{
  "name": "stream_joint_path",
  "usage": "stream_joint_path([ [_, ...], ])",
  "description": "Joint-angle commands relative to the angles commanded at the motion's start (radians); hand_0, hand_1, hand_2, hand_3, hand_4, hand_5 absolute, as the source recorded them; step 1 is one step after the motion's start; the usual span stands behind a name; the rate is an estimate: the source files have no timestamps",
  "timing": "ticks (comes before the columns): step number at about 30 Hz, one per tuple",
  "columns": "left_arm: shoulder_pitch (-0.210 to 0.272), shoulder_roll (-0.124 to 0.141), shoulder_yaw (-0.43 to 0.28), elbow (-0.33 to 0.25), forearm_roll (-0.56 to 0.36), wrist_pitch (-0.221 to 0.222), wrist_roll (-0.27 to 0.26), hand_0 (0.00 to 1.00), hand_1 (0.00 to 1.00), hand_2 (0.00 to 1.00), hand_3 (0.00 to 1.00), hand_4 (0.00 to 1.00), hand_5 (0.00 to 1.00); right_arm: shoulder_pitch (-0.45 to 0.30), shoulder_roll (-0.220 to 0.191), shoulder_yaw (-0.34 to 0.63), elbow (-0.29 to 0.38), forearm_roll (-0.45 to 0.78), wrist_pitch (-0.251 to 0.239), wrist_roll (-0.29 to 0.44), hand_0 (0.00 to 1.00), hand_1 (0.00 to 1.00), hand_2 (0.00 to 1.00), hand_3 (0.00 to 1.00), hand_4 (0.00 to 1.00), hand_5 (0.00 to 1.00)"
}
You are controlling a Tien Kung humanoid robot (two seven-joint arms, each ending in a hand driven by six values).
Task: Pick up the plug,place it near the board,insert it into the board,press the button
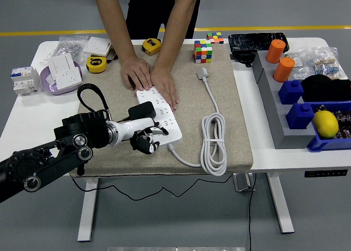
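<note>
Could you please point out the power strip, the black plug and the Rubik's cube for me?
power strip (pixel 164 111): head view, bare white top face by the sockets.
black plug (pixel 145 109): head view, middle of its black body.
Rubik's cube (pixel 203 51): head view, front coloured face.

The left arm (pixel 38 166) is black, built of chunky segments with round silver-centred caps at the joints. A black cable (pixel 93 95) loops up behind the wrist. Just behind the fingers, the wrist and back of the left hand (pixel 141 137) are a white shell, while the fingers (pixel 143 146) themselves are black with pale joints. The person (pixel 148 10) wears a black top, its short sleeves ending far above the fingers.
</note>
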Motion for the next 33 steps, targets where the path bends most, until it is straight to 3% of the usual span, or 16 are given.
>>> stream_joint_path([
  [22, 0.002, -0.011, 0.013, 0.026, 0.005, 0.026, -0.025, 0.113, 0.037, 0.171, 0.823, 0.408, 0.002, 0.002, 0.0, 0.004, 0.0, -0.004, -0.001, 0.0, 0.966, 0.675, 0.604, 0.586, 0.998, 0.695],
  [33, 0.005, -0.009, 0.002, -0.004, 0.049, 0.038, -0.025, 0.113, 0.037, 0.17, 0.819, 0.409, 0.002, -0.001, 0.0, 0.005, 0.0, -0.005, 0.0, 0.0, 0.966, 0.675, 0.605, 0.586, 0.998, 0.694],
])
